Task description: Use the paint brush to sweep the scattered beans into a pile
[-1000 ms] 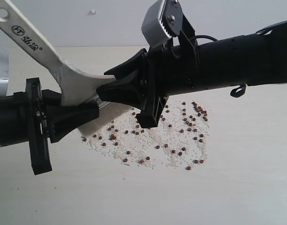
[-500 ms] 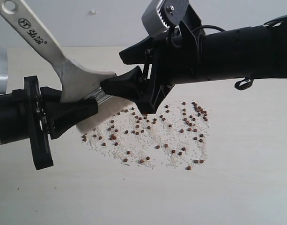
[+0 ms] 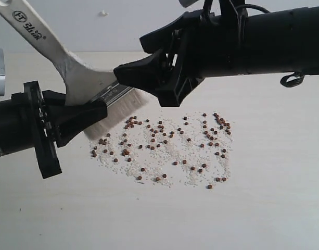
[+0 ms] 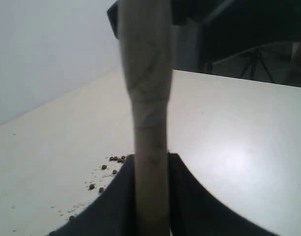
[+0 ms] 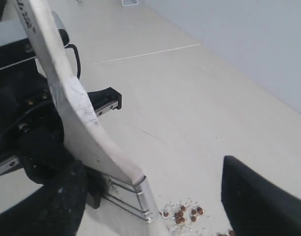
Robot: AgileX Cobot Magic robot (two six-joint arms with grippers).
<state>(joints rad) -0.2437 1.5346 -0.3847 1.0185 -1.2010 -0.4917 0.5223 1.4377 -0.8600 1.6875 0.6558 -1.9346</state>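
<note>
Beans (image 3: 169, 146), reddish-brown and mingled with whitish crumbs (image 3: 186, 179), lay scattered over the pale tabletop (image 3: 273, 208), with a denser knot just beside the bristles (image 3: 116, 112) of the paint brush (image 3: 81, 83). My left gripper (image 3: 94, 107) was closed narrowly on the brush near its silver metal band (image 3: 113, 94). The cream handle (image 3: 39, 41) slanted up towards the upper left of the exterior view, and the bristles angled down at the left edge of the scatter. Whether they touched the tabletop could not be told. My right gripper (image 3: 129, 57) stood wide and held nothing, raised above the beans, its lower jaw crossing in front of the band. In the right wrist view the brush ran between those spread jaws, nearer one of them. In the left wrist view the handle rose edge-on from between my dark fingers (image 4: 189, 201), a few beans lying beyond on the tabletop.
</note>
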